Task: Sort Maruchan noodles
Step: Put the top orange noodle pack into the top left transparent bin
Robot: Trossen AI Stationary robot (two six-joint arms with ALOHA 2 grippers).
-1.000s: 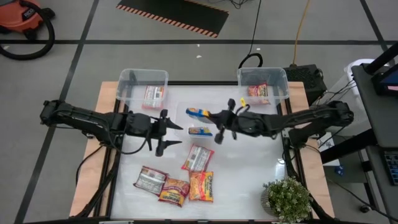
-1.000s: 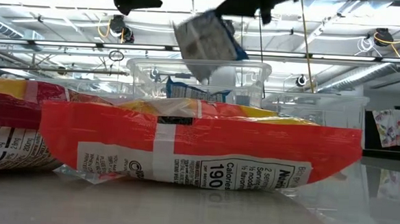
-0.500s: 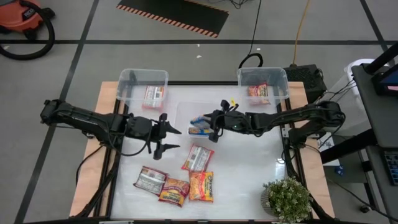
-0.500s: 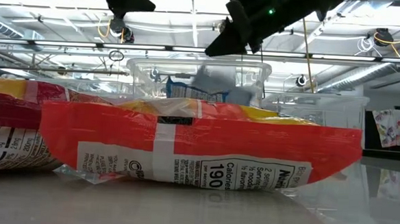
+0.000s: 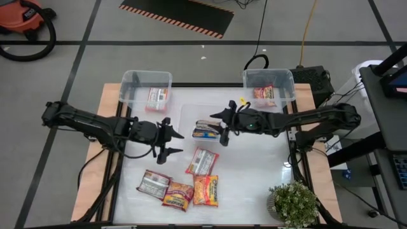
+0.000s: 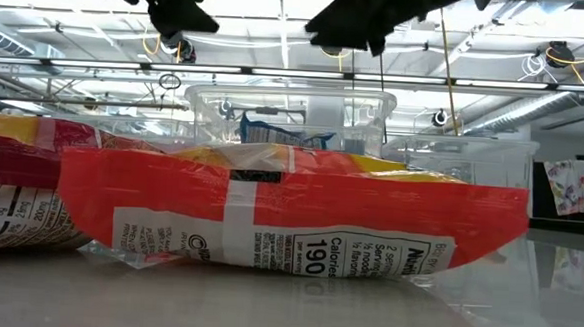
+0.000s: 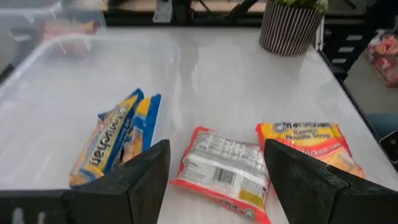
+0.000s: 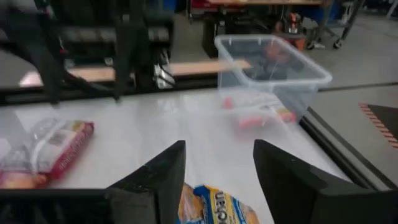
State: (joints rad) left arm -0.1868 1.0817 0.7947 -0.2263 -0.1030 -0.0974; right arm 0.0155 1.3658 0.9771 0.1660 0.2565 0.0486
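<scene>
- the right gripper point(image 5: 222, 126) is hovering over the middle clear plastic bin point(image 5: 187, 111), its fingers point(image 8: 155, 180) standing apart and holding nothing.
- two blue-and-yellow glossy noodle packets point(image 5: 205, 129) are lying in that bin, seemingly stacked, just beside its fingertips.
- the left gripper point(image 5: 170, 143) is waiting wide open and empty near the red-and-silver packet point(image 5: 202, 161).
- three more flat packets point(image 5: 180, 189) are sitting in a cluster at the table's point(image 5: 254, 172) near edge.
- each clear back bin point(image 5: 146, 79) is holding a reddish packet point(image 5: 156, 98).
</scene>
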